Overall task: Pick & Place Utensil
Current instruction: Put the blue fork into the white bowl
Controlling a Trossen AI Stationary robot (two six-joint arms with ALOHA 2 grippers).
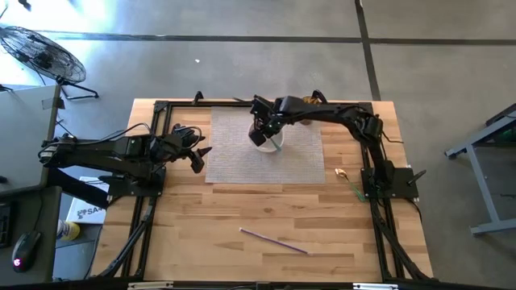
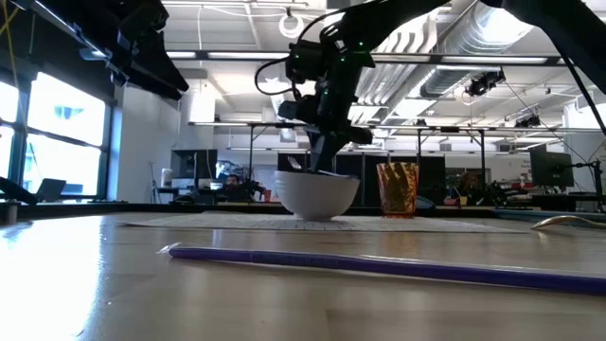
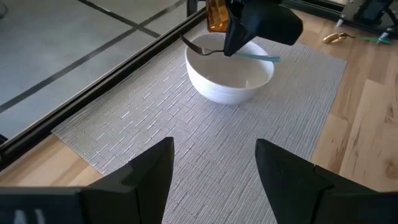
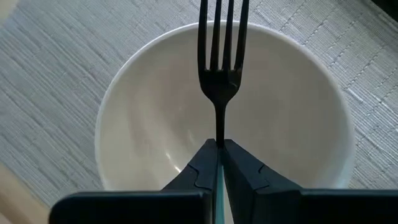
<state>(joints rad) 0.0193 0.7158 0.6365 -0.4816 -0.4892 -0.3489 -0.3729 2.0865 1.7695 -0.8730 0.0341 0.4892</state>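
Observation:
A fork (image 4: 221, 56) with a dark metal head and a teal handle (image 3: 261, 56) lies level over a white bowl (image 1: 266, 143) that stands on a grey woven placemat (image 1: 234, 157). Its tines reach past the bowl's rim (image 4: 186, 34). My right gripper (image 4: 219, 149) is above the bowl (image 2: 317, 197), shut on the fork. My left gripper (image 3: 214, 146) is open and hovers over the placemat's left edge (image 1: 200, 155), pointing toward the bowl (image 3: 230, 84). My right gripper pinches the fork's thin neck (image 4: 219, 134) between its two fingers, just behind the head, coming from above and pointing down. The fork lies about level across the bowl's opening, with the teal handle sticking out behind the fingers. Whether it touches the rim I cannot tell.
An amber cup (image 2: 398, 189) stands behind the bowl near the table's far edge. A purple straw (image 1: 274, 240) lies on the bare wood near the front. A gold spoon (image 1: 341, 171) with a green handle lies by the right arm's base.

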